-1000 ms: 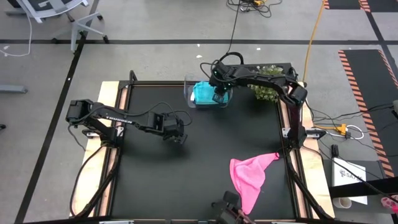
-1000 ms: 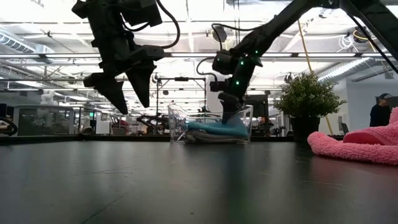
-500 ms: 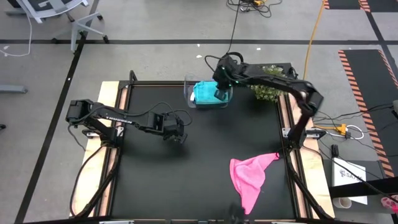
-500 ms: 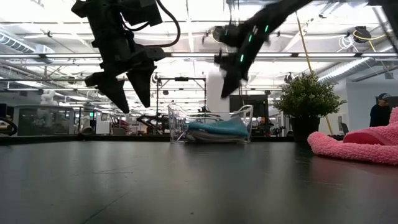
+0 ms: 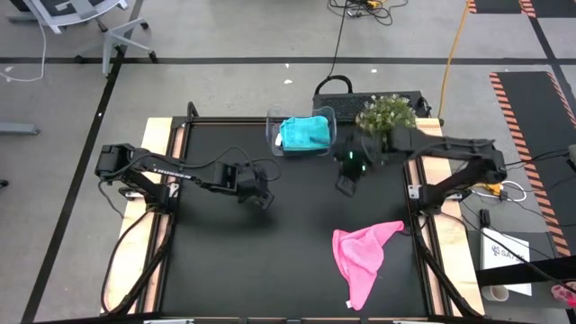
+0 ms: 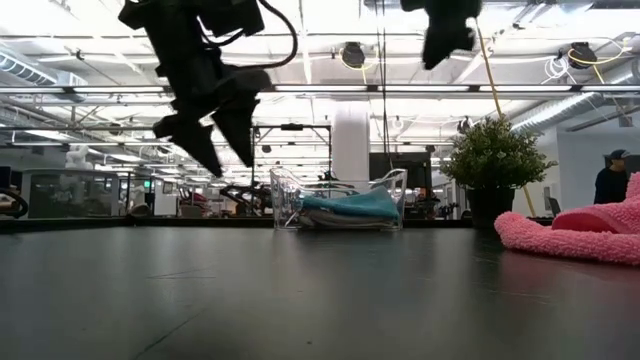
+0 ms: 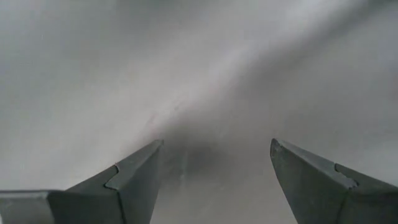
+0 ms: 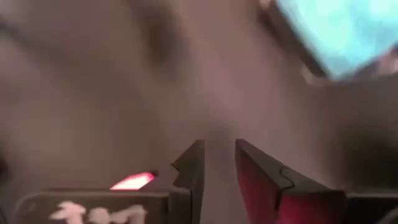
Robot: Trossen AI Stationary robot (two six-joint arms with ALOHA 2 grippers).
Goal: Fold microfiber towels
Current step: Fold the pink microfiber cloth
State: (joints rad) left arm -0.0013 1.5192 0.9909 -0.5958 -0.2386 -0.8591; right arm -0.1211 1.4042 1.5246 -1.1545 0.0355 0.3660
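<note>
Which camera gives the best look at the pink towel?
The high view: the whole pink towel lies crumpled on the table. The low view catches only its edge at the right. The wrist views don't clearly show it.

You can just make out white lettering along the left arm [image 5: 166,167] in the high view; it looks like the maker's name, but the letters are too small to read for certain. A white sheet [image 5: 506,254] on the floor right of the table carries dark print you cannot make out either.
</note>
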